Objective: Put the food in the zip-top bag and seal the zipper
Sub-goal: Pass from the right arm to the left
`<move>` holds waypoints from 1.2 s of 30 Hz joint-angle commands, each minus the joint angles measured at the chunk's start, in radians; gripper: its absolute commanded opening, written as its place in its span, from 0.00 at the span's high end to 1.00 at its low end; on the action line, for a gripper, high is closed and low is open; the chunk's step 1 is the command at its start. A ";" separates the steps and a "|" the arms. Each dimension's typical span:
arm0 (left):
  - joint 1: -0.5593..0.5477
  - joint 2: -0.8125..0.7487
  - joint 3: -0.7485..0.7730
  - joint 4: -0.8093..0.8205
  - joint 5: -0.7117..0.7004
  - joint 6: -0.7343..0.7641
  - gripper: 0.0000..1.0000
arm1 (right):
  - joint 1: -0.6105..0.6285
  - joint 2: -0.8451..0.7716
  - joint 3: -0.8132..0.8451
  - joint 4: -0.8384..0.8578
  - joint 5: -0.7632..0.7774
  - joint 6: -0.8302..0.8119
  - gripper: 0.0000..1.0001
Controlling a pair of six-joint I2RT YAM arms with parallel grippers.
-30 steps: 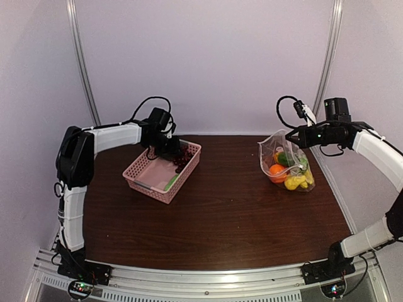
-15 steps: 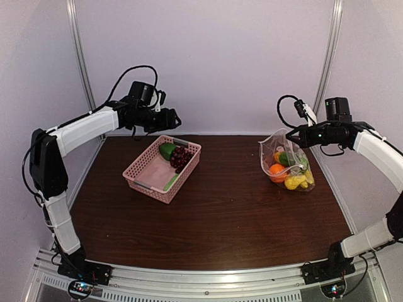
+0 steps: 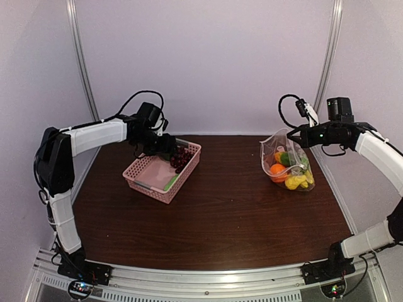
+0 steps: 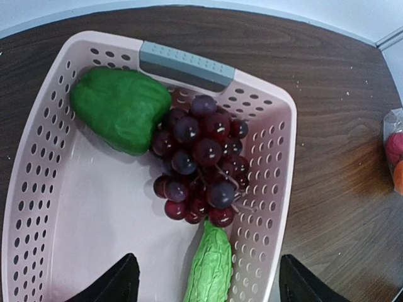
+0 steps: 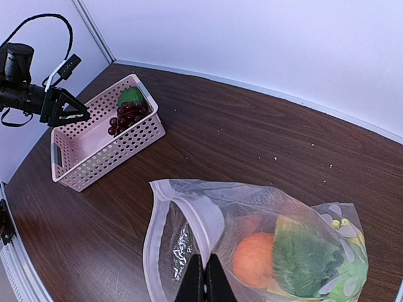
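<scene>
Bare basket (image 4: 94, 214) floor lies open beside the grapes (image 4: 198, 160) and green pepper (image 4: 119, 107).

Left arm (image 3: 94, 135) extended to the far side, wrist tipped down. Left gripper (image 4: 208, 290) has its fingers spread wide, holding nothing. Right arm (image 3: 378, 148) arches inward, right gripper (image 5: 204, 280) pinched tight on the zip-top bag (image 5: 189, 207) rim.
</scene>
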 commanded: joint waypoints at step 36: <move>-0.012 0.072 -0.108 -0.161 0.167 0.233 0.33 | 0.008 -0.037 -0.041 0.029 -0.007 0.001 1.00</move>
